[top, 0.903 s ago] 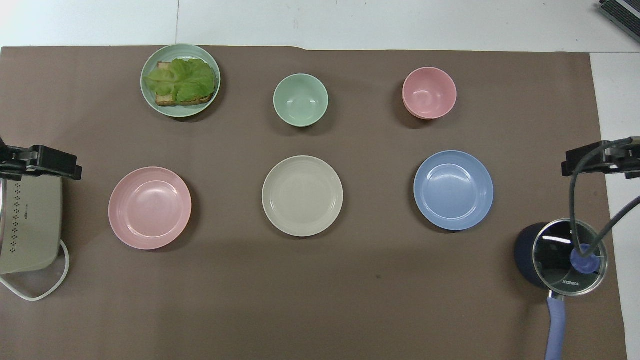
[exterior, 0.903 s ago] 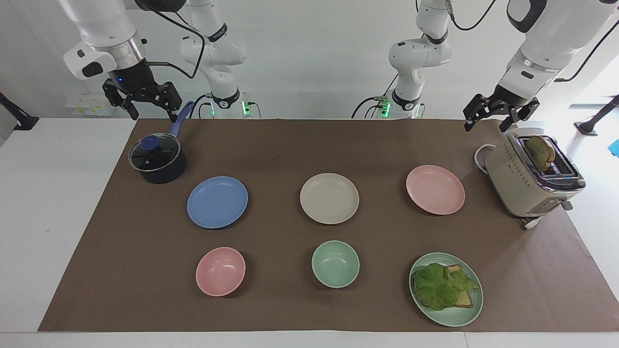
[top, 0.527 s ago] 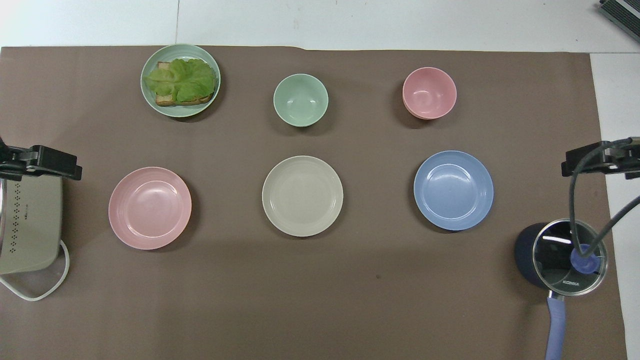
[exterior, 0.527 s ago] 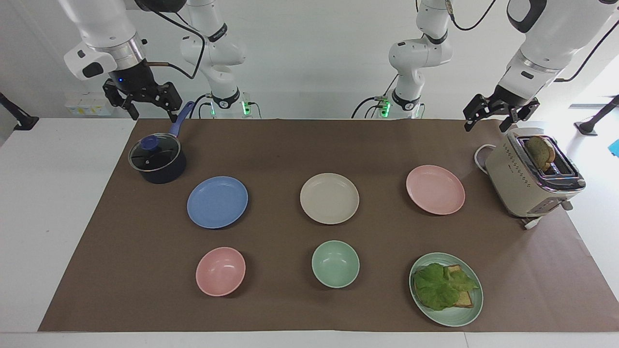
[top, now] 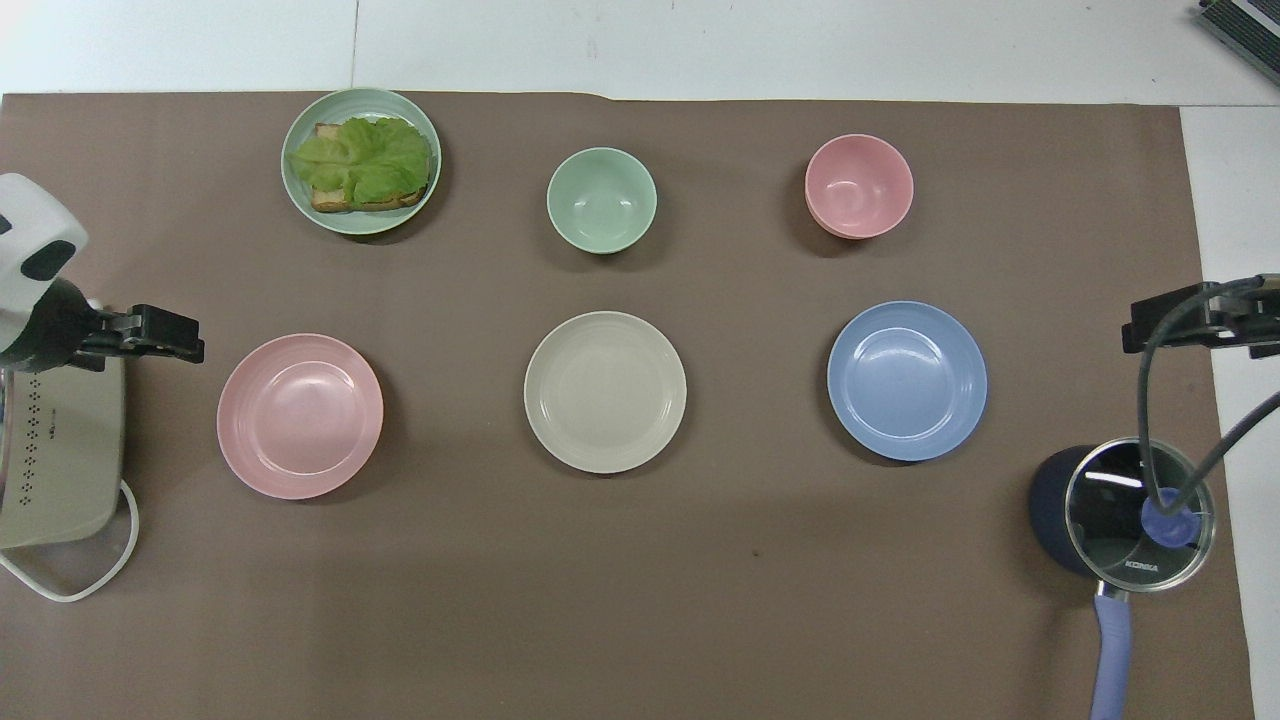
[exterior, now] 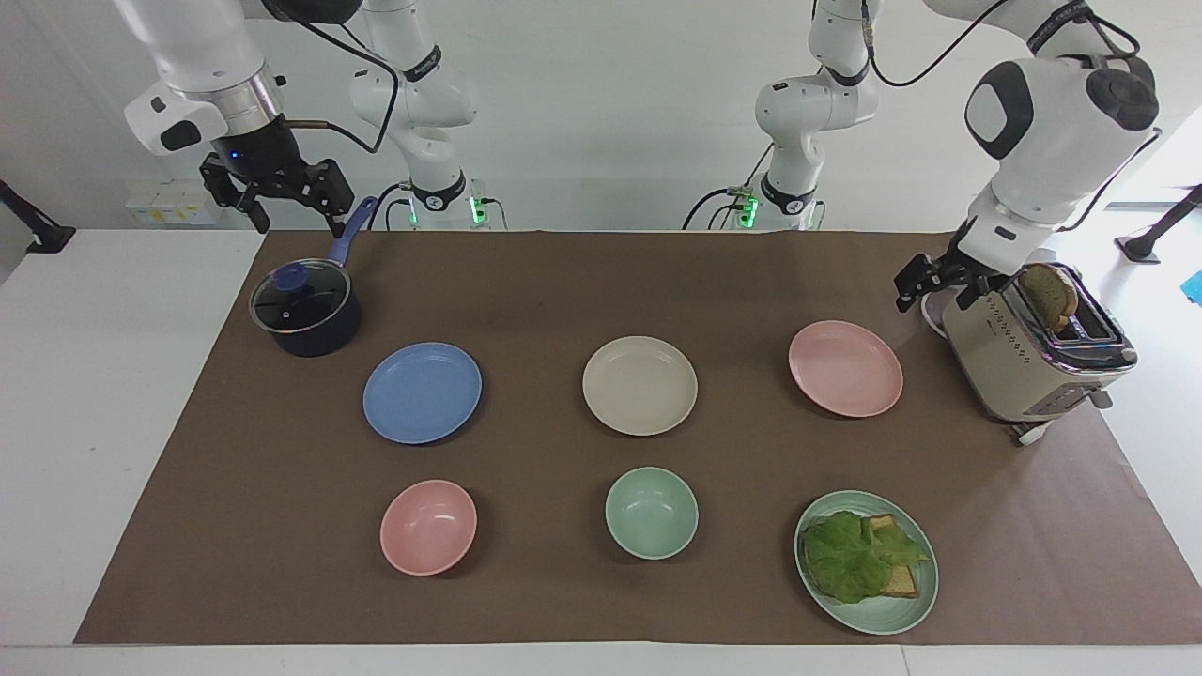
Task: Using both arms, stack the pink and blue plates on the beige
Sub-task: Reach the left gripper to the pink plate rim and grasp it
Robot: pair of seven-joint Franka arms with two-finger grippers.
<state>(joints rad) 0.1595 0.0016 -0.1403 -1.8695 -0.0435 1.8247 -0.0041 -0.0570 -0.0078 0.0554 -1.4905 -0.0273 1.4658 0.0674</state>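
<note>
Working across the facing view, you have the right end effector raised over the one lidded saucepan, fingers spread and holding nothing. You then count three flat plates in one row on the table: one blue plate, one beige plate between the others, and one pink plate, all apart. Farther from the robots sit two bowls, one pink bowl and one green bowl, then one green plate with lettuce toast. The left end effector hangs well above the table by the one toaster, fingers spread, empty.
</note>
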